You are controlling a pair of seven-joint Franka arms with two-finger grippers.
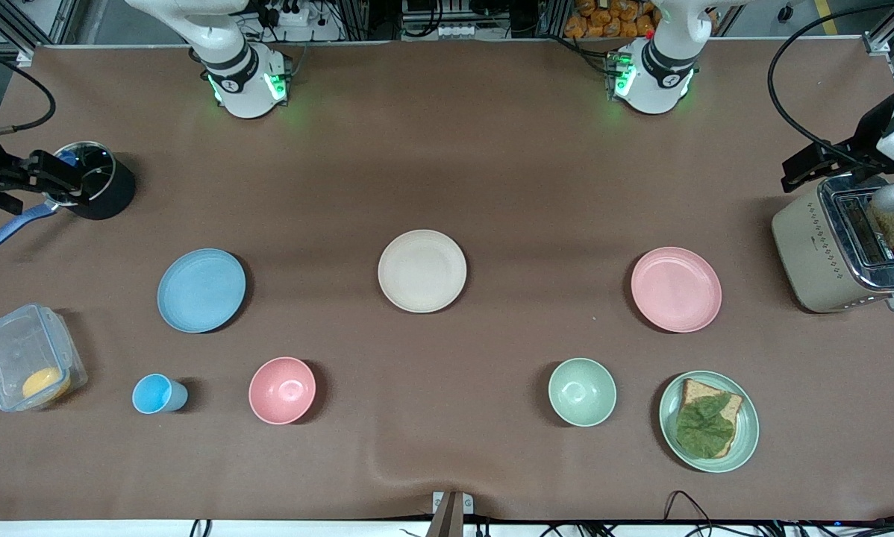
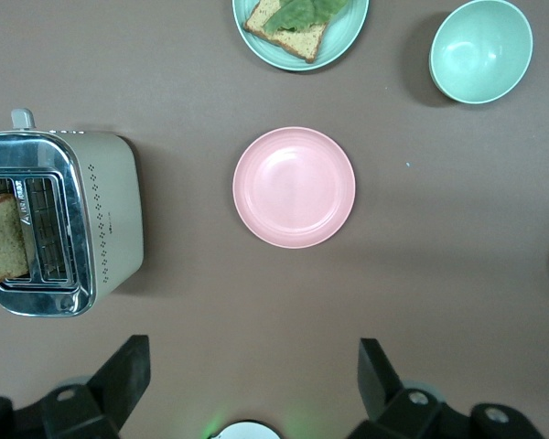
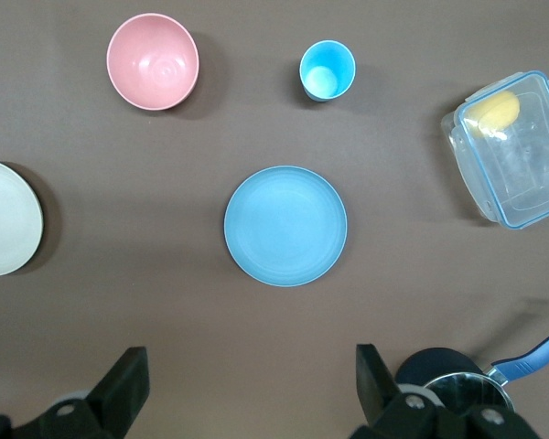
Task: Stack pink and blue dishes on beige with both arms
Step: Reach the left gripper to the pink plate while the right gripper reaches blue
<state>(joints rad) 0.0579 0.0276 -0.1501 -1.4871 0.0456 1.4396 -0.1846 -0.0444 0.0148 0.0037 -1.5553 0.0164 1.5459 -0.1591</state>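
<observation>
The beige plate lies flat at the table's middle, with nothing on it. The light blue plate lies toward the right arm's end, and the pale pink plate toward the left arm's end. Both arms are raised high. My right gripper hangs open and holds nothing, above the table between the pot and the blue plate. My left gripper is also open and holds nothing, over the table between its base and the pink plate.
A pink bowl, a blue cup and a clear lidded box sit near the blue plate. A green bowl and a green plate with bread sit near the pink plate. A toaster and a black pot stand at the table's ends.
</observation>
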